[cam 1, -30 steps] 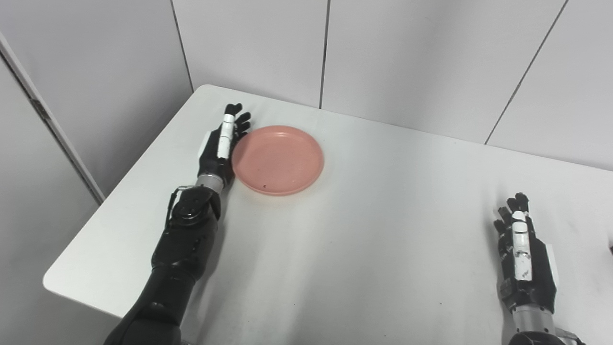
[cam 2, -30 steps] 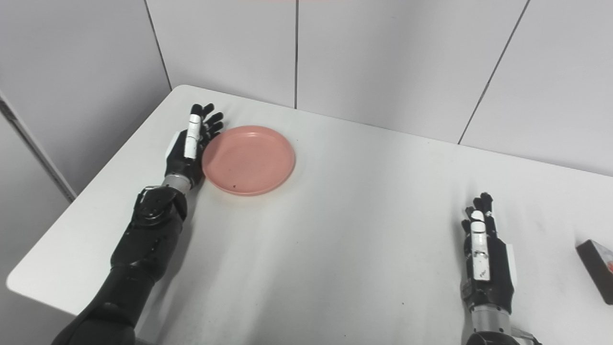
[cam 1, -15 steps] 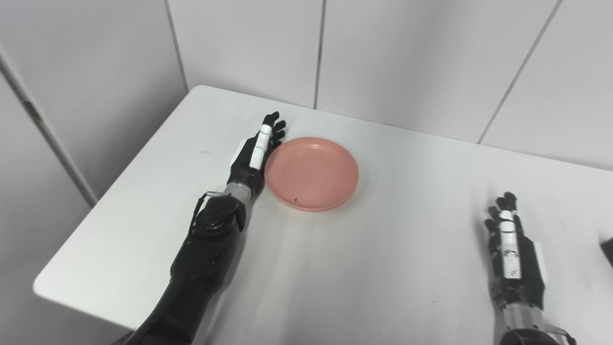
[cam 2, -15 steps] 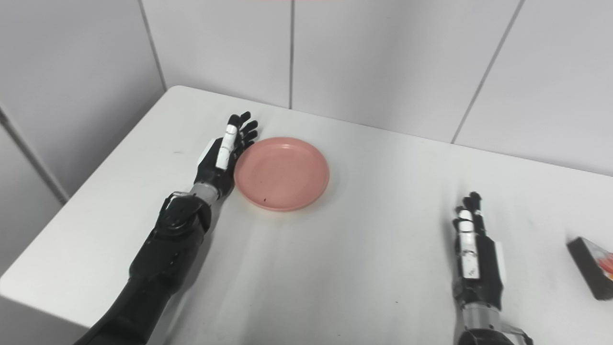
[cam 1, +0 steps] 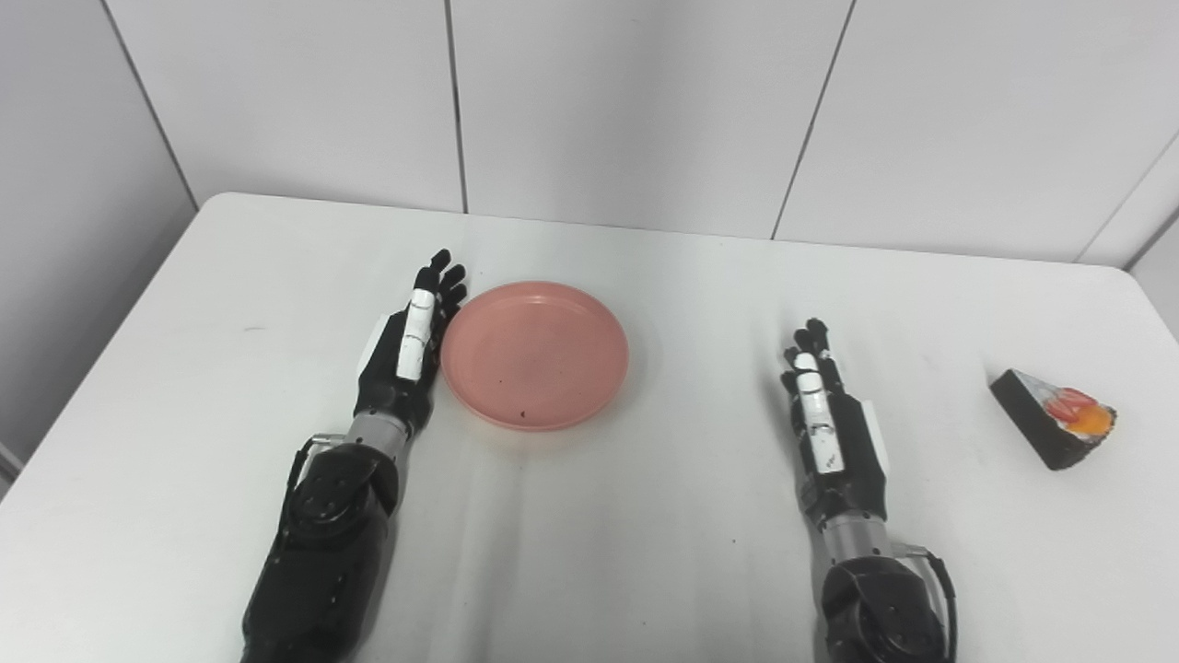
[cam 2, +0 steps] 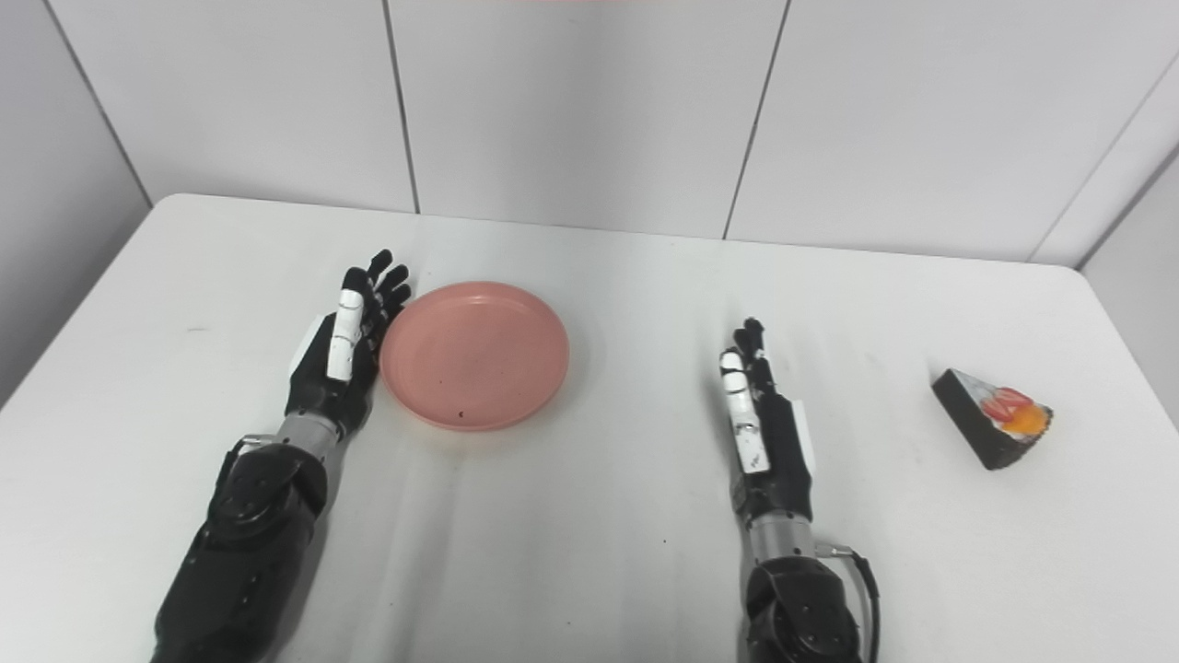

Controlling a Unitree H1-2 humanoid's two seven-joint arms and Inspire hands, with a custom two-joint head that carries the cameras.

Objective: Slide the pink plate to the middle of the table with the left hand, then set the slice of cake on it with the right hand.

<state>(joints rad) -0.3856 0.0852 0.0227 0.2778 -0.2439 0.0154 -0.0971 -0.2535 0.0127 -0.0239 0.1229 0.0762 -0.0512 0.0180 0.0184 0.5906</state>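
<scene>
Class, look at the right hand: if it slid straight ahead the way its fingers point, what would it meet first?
Likely nothing: ahead of the right hand lies bare table up to the far edge. The cake slice sits well to its right.

The plate at centre-left is plain salmon pink with a few tiny dark specks, on a white table. Both hands, left and right, are black with white panels. At far right, the cake slice is dark brown, topped red and orange.
</scene>
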